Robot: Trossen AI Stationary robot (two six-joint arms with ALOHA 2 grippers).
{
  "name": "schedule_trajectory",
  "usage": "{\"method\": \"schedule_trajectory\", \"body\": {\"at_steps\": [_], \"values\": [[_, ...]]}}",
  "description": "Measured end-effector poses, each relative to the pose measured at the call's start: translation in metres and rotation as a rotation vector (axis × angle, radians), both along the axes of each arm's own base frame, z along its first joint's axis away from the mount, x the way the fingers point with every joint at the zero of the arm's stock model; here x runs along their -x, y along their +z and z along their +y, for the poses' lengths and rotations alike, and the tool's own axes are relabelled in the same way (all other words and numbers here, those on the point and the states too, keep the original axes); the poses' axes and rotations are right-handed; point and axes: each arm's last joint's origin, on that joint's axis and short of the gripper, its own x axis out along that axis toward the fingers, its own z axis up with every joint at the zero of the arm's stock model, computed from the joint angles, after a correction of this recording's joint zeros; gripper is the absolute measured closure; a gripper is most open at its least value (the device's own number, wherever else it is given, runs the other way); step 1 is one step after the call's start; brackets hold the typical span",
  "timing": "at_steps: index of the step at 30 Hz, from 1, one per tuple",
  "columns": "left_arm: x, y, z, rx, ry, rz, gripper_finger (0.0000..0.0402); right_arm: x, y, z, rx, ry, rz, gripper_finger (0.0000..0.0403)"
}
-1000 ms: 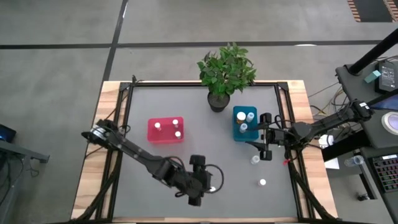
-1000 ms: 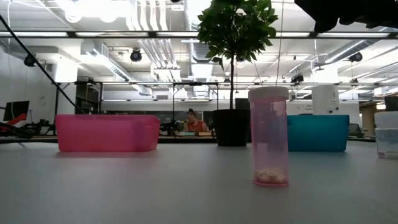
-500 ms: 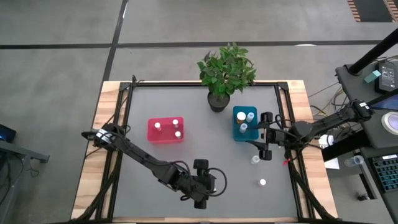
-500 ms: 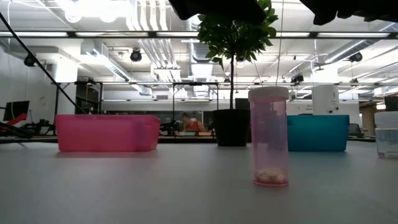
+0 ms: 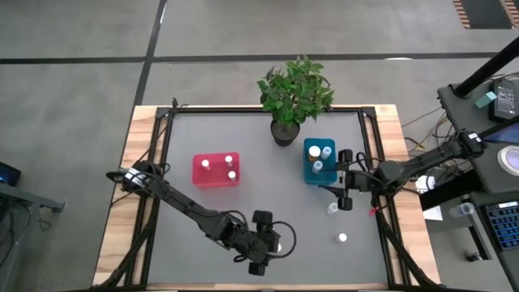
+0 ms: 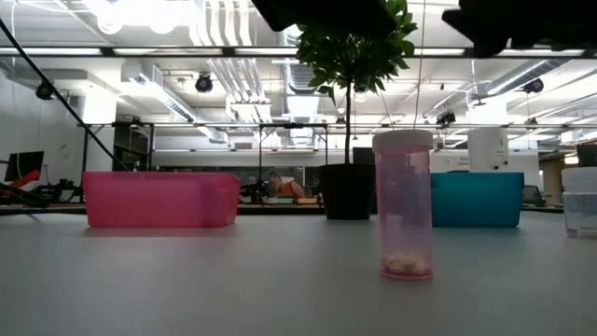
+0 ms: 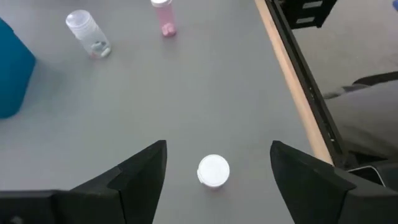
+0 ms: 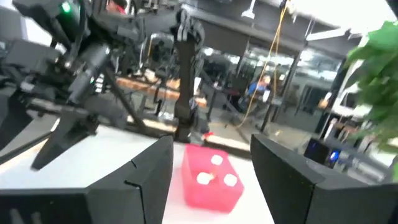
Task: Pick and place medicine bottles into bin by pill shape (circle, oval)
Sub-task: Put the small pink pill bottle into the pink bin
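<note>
Left gripper (image 7: 214, 163) is hovering at the lower centre of the high view, jaws standing wide with nothing between them, framing a white-capped bottle (image 7: 213, 170) upright on the table (image 7: 186, 93), probably lining up a top-down grasp. Right gripper (image 5: 346, 178) is waiting just beside the teal bin (image 5: 312, 172), jaws apart and empty. Red bin (image 5: 216, 170), left of centre, is holding three bottles; the teal one also holds some. Two more bottles are standing loose at lower right.

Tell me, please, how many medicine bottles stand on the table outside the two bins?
3. One white-capped bottle stands under the left gripper's open fingers; a clear bottle stands near the teal bin, a pink bottle beside it. The arms may hide others.
</note>
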Motion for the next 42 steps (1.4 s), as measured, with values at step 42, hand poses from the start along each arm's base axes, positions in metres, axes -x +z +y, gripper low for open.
{"method": "schedule_trajectory", "body": {"at_steps": [42], "values": [[-0.015,-0.060,-0.012,0.059,0.159,0.036,0.0135,0.001,-0.013,-0.003,-0.066,-0.074,0.069,0.0211]]}}
